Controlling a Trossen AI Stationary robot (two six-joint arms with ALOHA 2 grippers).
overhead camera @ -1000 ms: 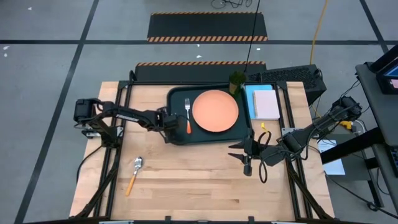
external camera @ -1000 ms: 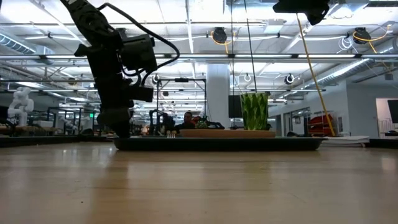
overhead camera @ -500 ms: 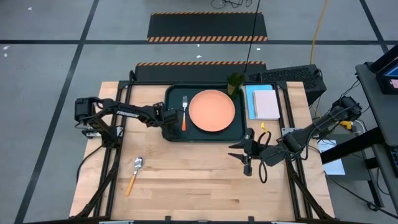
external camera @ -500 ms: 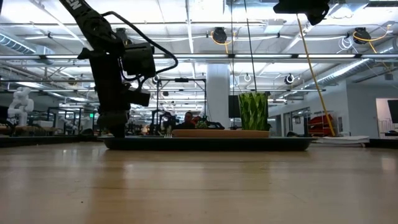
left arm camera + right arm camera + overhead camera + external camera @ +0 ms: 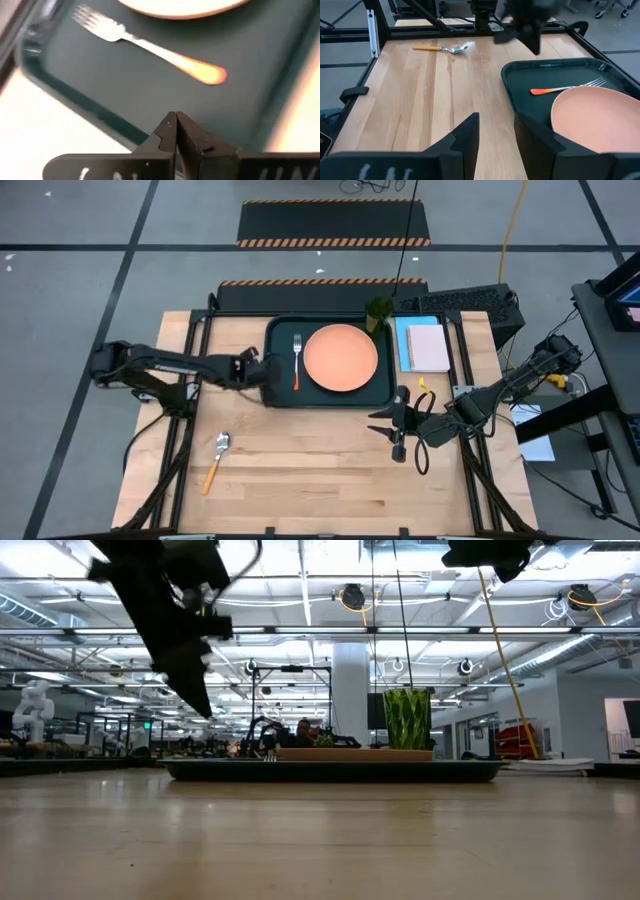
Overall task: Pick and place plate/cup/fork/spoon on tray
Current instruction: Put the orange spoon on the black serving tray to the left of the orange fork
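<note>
The dark tray [image 5: 282, 395] lies at the far middle of the table. On it are the orange plate [image 5: 340, 358], the fork [image 5: 296, 360] lying flat left of the plate, and the green cup [image 5: 378, 312] at its far right corner. The spoon [image 5: 218, 458] lies on the wood near the front left. My left gripper [image 5: 268, 372] hangs shut above the tray's left rim, touching nothing; its wrist view shows the fork [image 5: 150, 47] just beyond the shut gripper [image 5: 176, 131]. My right gripper [image 5: 395, 428] waits open off the tray's near right corner, nothing between its fingers [image 5: 470, 132].
A pink-and-blue notepad [image 5: 425, 345] lies right of the tray, with a black device [image 5: 460, 302] behind it. Bare wood stretches across the near half of the table around the spoon [image 5: 445, 48].
The tray, with plate, fork and cup on it, slid a little toward the table's left edge while my left gripper stood low at its left rim. My left gripper then rose clear of the tray, staying shut.
</note>
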